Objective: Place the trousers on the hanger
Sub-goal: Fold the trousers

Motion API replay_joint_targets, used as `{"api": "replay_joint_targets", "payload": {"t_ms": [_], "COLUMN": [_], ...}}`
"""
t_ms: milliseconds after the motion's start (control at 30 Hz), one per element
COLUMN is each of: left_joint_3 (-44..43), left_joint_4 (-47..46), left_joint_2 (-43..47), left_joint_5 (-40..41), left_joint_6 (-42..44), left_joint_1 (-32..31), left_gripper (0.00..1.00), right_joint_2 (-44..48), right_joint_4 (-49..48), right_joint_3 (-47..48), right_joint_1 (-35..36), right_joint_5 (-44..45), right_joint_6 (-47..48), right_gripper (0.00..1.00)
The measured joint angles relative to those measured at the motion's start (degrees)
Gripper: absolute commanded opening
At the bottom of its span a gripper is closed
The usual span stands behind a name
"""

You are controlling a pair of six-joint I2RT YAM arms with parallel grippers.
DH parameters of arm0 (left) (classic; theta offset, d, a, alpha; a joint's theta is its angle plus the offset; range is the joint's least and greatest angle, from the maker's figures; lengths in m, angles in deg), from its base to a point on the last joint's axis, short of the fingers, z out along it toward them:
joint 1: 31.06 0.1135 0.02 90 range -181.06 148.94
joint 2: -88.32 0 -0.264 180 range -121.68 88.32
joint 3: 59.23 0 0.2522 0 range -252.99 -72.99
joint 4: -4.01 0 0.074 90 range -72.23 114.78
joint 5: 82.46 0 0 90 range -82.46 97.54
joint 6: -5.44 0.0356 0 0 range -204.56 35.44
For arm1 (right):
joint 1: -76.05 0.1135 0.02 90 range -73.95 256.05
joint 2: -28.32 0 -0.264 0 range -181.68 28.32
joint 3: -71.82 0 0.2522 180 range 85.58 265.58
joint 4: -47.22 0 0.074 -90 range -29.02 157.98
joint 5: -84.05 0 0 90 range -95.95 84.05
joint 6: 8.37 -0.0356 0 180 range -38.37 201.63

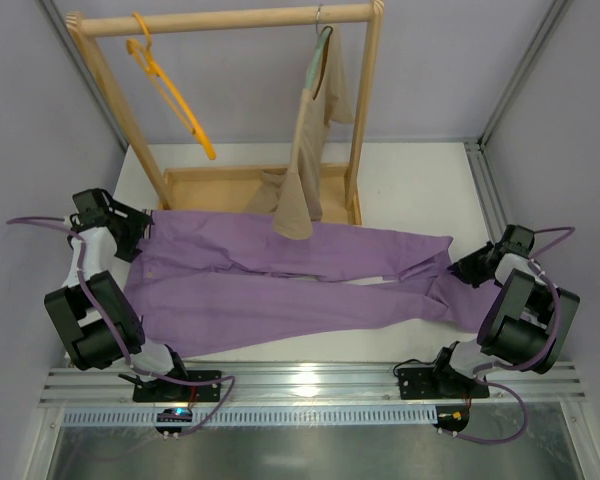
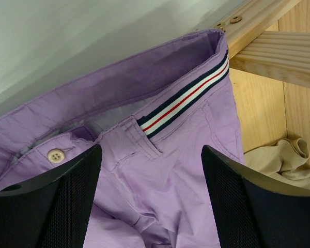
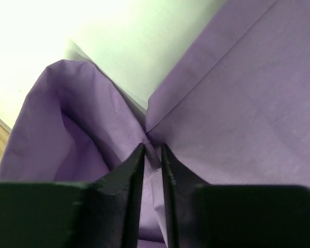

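- Trousers (image 1: 280, 285) lie flat across the white bench (image 1: 410, 190) in front of the wooden rack (image 1: 230, 18), waist at the left and leg ends at the right; no part of them is on the hanger yet
- Far left: the left tool (image 2: 151, 155) hangs over the waist with its jaws wide apart and nothing between them; the striped waistband (image 2: 186, 98) and a pale button (image 2: 55, 154) lie just ahead of its fingers, and a rack post stands just beside the waistband
- Up and a little right: the hanger (image 1: 170, 95), orange-yellow, hangs tilted by its hook from the rack's top rail, well apart from the trousers
- Further right on the same rail: a grey-green hanger (image 1: 318, 55) carries a beige garment (image 1: 300, 170) whose lower end drapes onto the middle of the purple cloth
- Far right: the right tool (image 3: 152, 155) has its jaws drawn nearly together on a raised fold of leg fabric, with a thin sliver of cloth in the gap
- Risk, left side: if the left tool closes where it is, it may catch only the upper layer of the waist, or knock the rack post
- Risk, middle: lifting or pulling the trousers would likely drag the beige garment along and set its hanger swinging; the orange-yellow one hangs loose, so a push from the cloth could swing it or tip it off the rail
- Risk, right side: the pinch looks shallow, so the fold may slip out once the weight of the leg comes onto it
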Motion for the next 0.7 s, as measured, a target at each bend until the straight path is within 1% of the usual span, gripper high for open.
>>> {"api": "replay_joint_targets", "payload": {"t_ms": [33, 233, 333, 467, 700], "left_joint_3": [0.0, -0.5, -0.7, -0.8, -1.2], "left_joint_4": [0.2, 1.2, 1.3, 1.5, 1.9], "left_joint_2": [0.0, 0.0, 0.0, 0.0, -0.5], "left_joint_5": [0.0, 0.4, 0.4, 0.6, 1.3], "left_joint_6": [0.1, 0.2, 0.2, 0.1, 0.2], "left_joint_1": [0.0, 0.0, 0.0, 0.0, 0.0], "left_gripper": [0.78, 0.78, 0.78, 0.78, 0.78], "right_joint_2": [0.0, 0.1, 1.2, 2.4, 4.3], "right_joint_4": [-0.2, -1.1, 1.3, 6.7, 9.4], "right_joint_3": [0.0, 0.1, 1.4, 7.9, 14.5], "right_joint_1": [0.0, 0.0, 0.0, 0.0, 0.0], "right_joint_5": [0.1, 0.6, 2.3, 4.6, 6.3], "right_joint_6": [0.4, 2.4, 3.8, 6.1, 8.4], "right_gripper": [0.04, 0.04, 0.04, 0.04, 0.04]}}
